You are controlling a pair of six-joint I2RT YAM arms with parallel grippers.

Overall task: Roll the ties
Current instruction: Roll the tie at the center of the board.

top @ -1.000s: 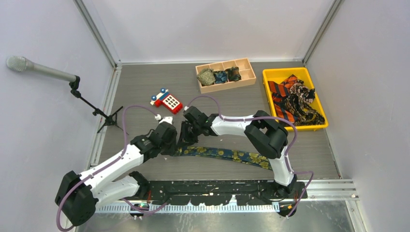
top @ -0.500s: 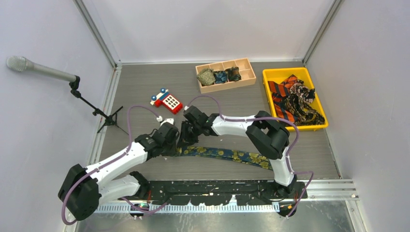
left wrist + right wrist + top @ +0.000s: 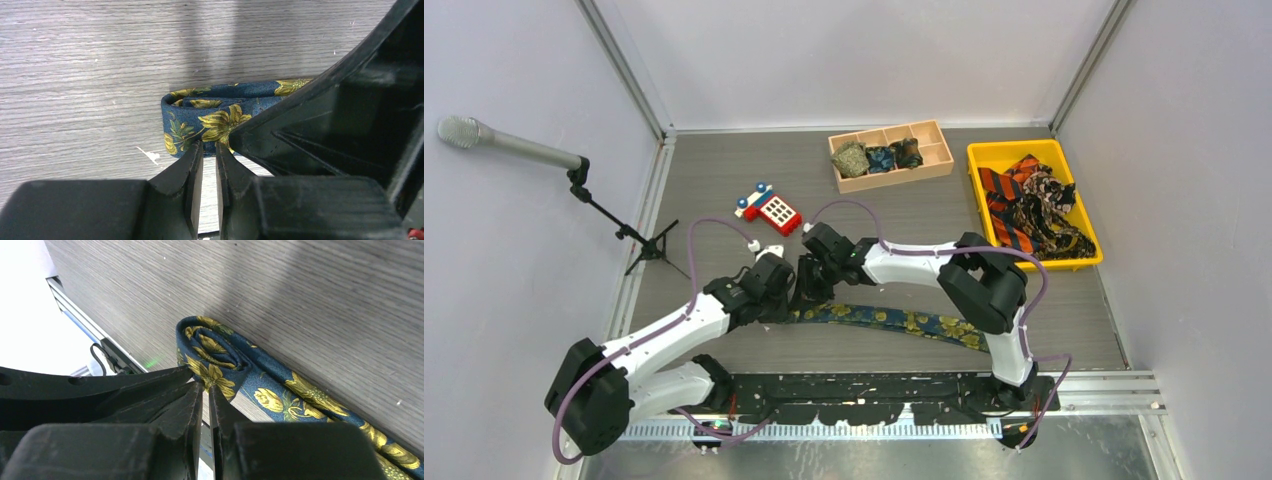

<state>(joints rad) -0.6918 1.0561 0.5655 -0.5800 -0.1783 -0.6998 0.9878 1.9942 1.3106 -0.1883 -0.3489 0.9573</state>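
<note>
The table [image 3: 724,180] is a flat board of grey, wood-grained laminate, and the navy tie [image 3: 904,322] lies on it as a long, narrow, gently bowed strip of matte woven cloth with yellow-gold flowers. Well beyond the tie's right end sits a yellow bin [image 3: 984,155], a smooth rectangular plastic tub with a loose heap of ties [image 3: 1034,205], orange-and-black striped and dark patterned. Beyond the tie's middle stands a wooden tray [image 3: 944,150] of pale, thin-walled timber split into compartments; three of them hold rolled ties [image 3: 880,157], small tight coils. Far off the tie's left end a grey microphone [image 3: 514,147] with a mesh head leans on a thin black stand. Just beyond the tie's left end lies a red-and-blue toy phone [image 3: 772,209] of glossy plastic with white keys.

The tie's left end is folded over itself into a short, flattened, soft-edged coil [image 3: 212,347], the rest trailing away to the right. Both grippers meet at that coil. The left gripper [image 3: 205,145], of matte black hard plastic, has its jaws drawn to a thin slit, the tips nipping the lower edge of the coil. The right gripper [image 3: 205,385], built alike, has its jaws equally narrow, the tips pinching the coil's rim at a yellow flower.
</note>
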